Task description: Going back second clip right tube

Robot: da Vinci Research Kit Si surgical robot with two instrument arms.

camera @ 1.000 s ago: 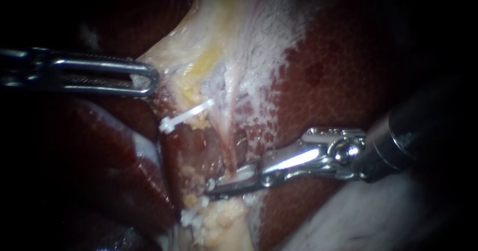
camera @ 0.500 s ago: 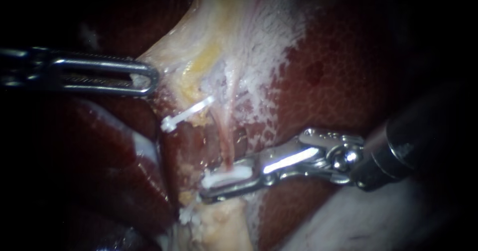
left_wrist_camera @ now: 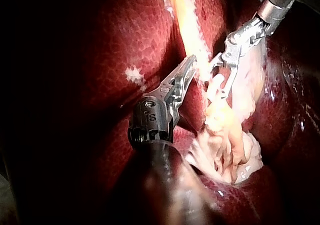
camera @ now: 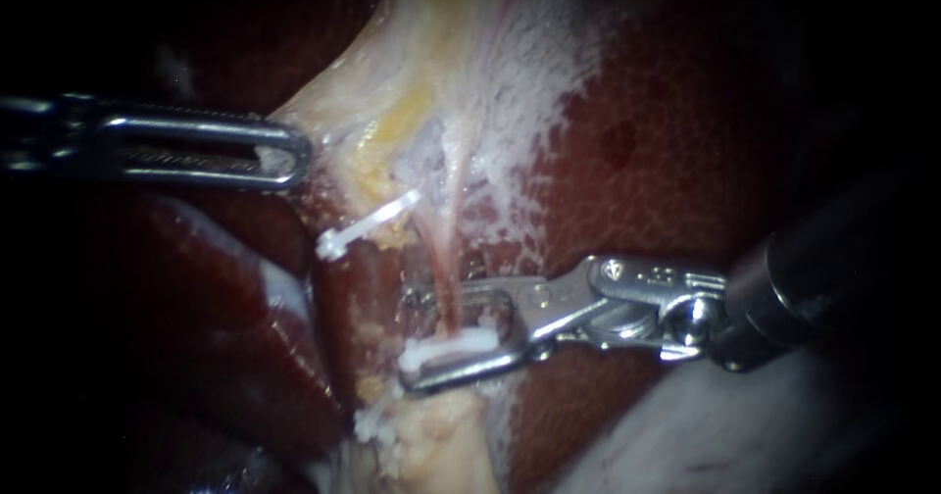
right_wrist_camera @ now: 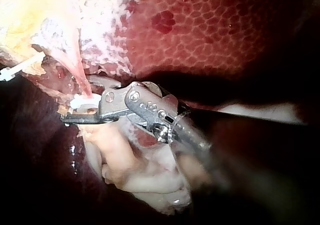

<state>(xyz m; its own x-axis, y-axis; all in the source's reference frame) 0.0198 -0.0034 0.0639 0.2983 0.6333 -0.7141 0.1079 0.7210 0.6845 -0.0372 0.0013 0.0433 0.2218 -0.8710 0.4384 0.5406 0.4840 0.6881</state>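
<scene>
Low on the thin pink tube (camera: 443,276), a second white plastic clip (camera: 451,345) seems seated; right instrument's hand (camera: 410,339) gapes apart, left instrument's hand (camera: 289,157) clamps pale tissue (camera: 412,53); withdrawal pending.

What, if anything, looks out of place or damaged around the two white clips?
Nothing stands out. The upper clip and the lower clip look whole, and no tear or fresh bleeding shows. The right instrument's open jaws straddle the tube, the lower clip against its lower jaw.
</scene>
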